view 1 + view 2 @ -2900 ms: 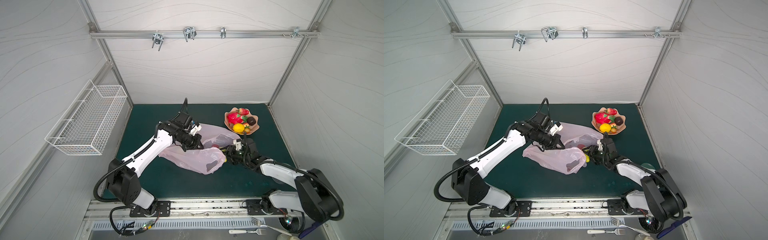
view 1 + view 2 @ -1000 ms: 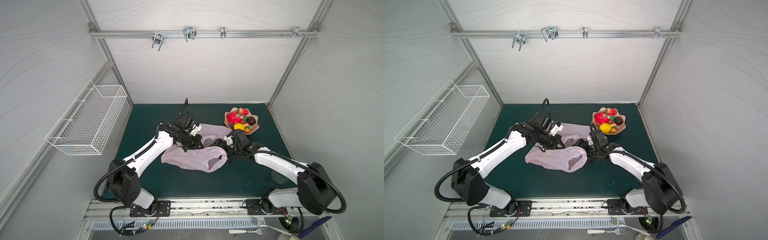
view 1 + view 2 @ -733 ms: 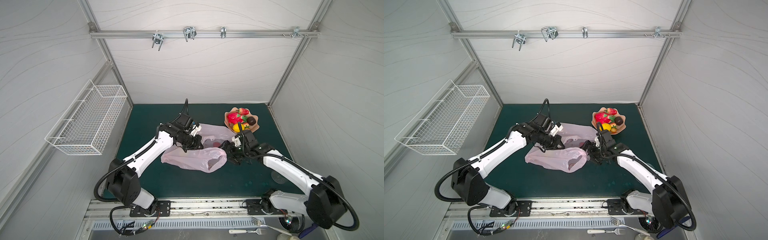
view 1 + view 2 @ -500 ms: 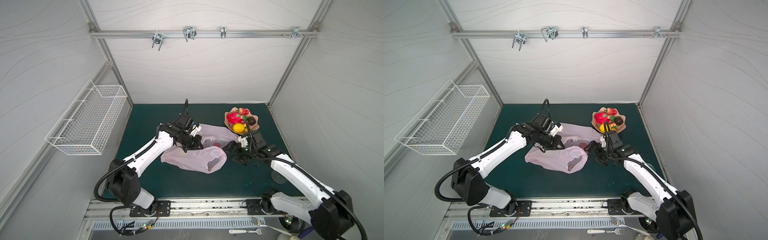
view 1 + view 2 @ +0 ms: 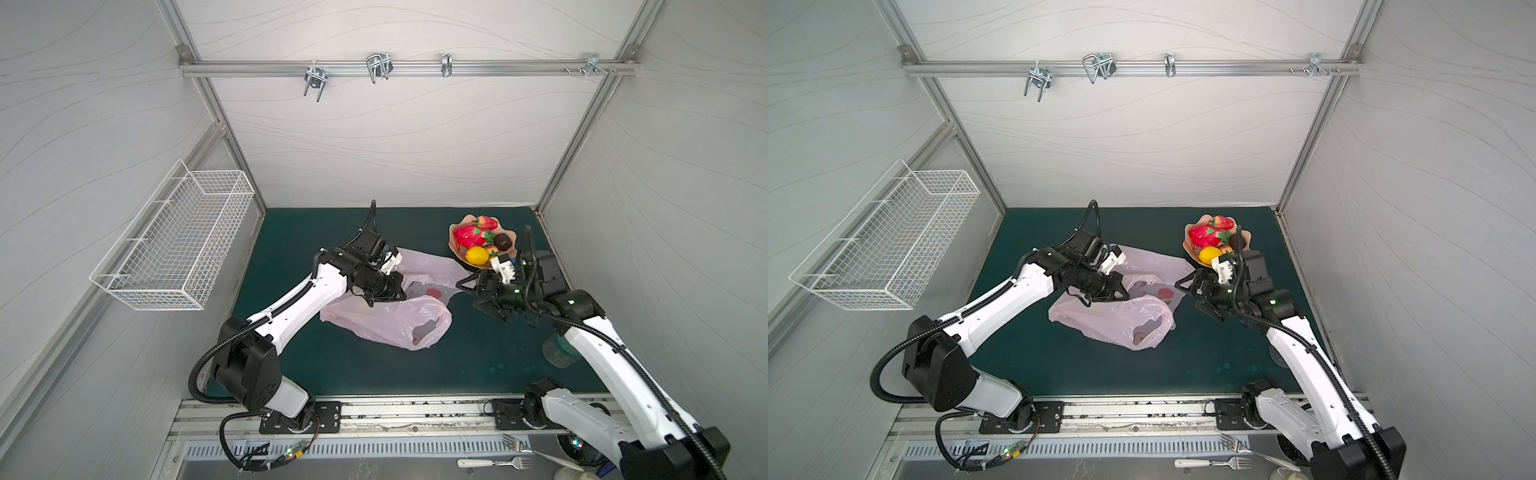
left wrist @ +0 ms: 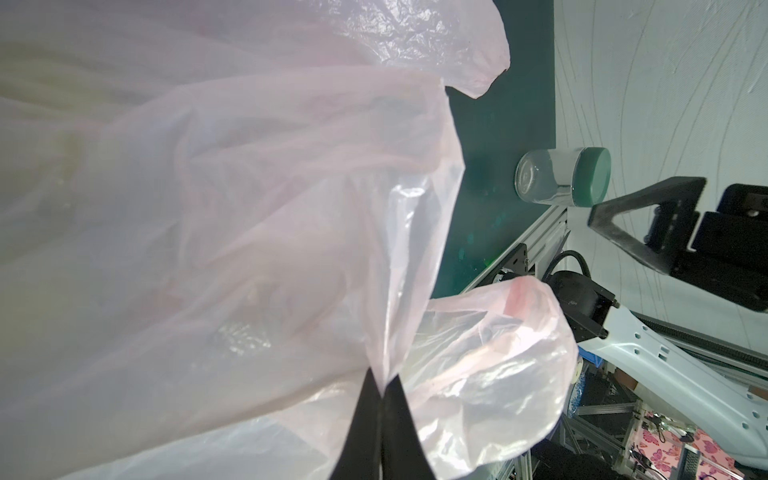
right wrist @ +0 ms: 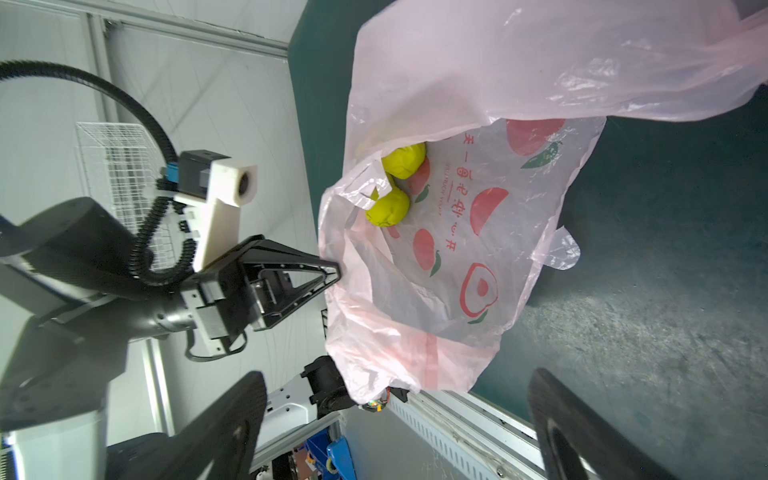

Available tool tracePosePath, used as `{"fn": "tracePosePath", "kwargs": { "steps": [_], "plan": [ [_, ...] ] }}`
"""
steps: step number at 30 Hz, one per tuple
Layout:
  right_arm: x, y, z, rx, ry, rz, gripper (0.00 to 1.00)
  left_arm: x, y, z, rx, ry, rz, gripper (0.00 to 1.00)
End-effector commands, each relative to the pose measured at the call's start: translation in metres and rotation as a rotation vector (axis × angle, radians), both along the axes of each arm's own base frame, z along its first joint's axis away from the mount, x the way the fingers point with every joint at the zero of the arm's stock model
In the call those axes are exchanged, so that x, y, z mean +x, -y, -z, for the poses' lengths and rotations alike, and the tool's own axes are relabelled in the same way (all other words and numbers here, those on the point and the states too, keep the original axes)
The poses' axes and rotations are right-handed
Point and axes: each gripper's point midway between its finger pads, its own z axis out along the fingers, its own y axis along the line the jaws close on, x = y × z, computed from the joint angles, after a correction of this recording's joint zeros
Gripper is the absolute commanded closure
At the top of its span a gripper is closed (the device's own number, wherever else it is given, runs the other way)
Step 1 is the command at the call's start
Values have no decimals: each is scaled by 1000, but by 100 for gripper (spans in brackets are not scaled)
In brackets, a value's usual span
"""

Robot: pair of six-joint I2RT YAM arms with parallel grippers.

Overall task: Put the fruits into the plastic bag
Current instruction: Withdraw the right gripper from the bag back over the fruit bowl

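The left gripper [image 5: 397, 294] was clamped shut on the rim of the plastic bag [image 5: 386, 328], mid-frame in a top view. The right gripper [image 5: 470, 294] stood wide open and empty just right of it. 2 pears [image 7: 388, 208] lay inside the bag.

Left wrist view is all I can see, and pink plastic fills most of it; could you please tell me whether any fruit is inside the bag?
Observer: Yes. The right wrist view looks into the plastic bag and shows two green-yellow pears lying inside.
Operator: Thank you. Is the right claw carrying anything?
Observer: No. In both top views the right claw is open and empty, beside the bag and near the plate.
Operator: What is left on that plate?
Observer: A dragon fruit, a lemon, strawberries and a dark round fruit.
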Motion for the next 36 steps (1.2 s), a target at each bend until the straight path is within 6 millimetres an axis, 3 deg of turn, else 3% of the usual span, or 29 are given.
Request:
{"fn": "tracePosePath", "kwargs": {
  "steps": [1,11,16,24,36],
  "plan": [
    [-6,8,-14,-20,25,-22,1,5,0,-12,-21,62,3,100],
    [20,50,-28,-273,84,17,1,4,-1,-13,-32,68,-3,100],
    [32,61,-31,-324,111,36,1,3,0,-12,-32,68,3,100],
    [62,69,-5,-396,93,44,1,2,0,-12,-31,63,4,100],
    [134,92,40,-621,83,45,1,0,-2,-11,-27,60,11,100]
  ]
}}
